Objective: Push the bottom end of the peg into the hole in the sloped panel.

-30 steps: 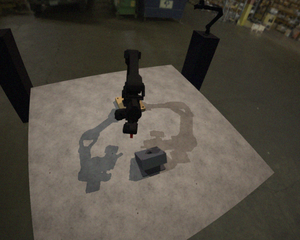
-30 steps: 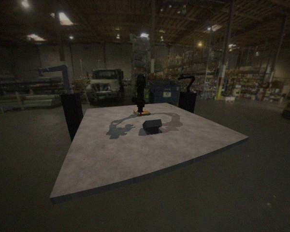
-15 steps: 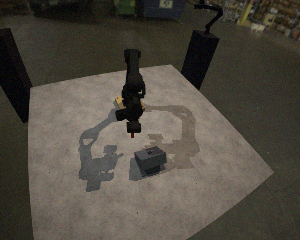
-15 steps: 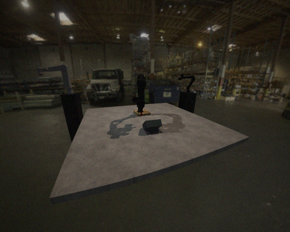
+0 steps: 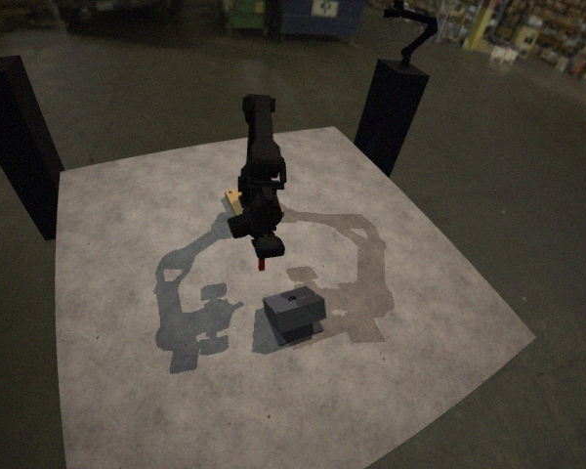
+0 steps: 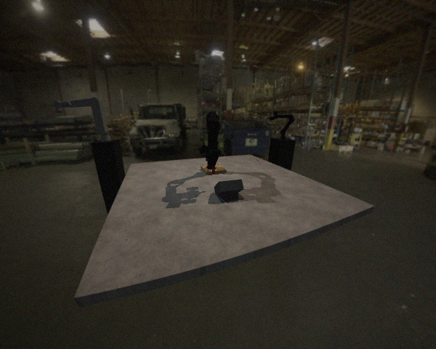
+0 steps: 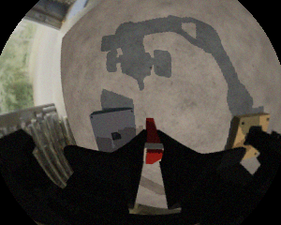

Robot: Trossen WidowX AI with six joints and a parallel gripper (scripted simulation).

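Peg, red, seen nearest in the wrist view at the lower center of the frame, where it is grasped by the hand; dark fingers close on it from either side. Beyond it, left of center in the same view, lies the gray sloped block, with one dark hole in its face. The peg is outside this hole, raised above the counter and apart from the block. In the top view, the block occupies the lower center; the peg projects below the hand, up and to the left of the block. Farther back, the black arm extends above a yellow base plate, which appears at the right of the wrist view. Shadows of the arm spread to both sides of the block in the top view. Behind the counter, in the exterior view, stand a blue bin right of center and a pale truck left of center.
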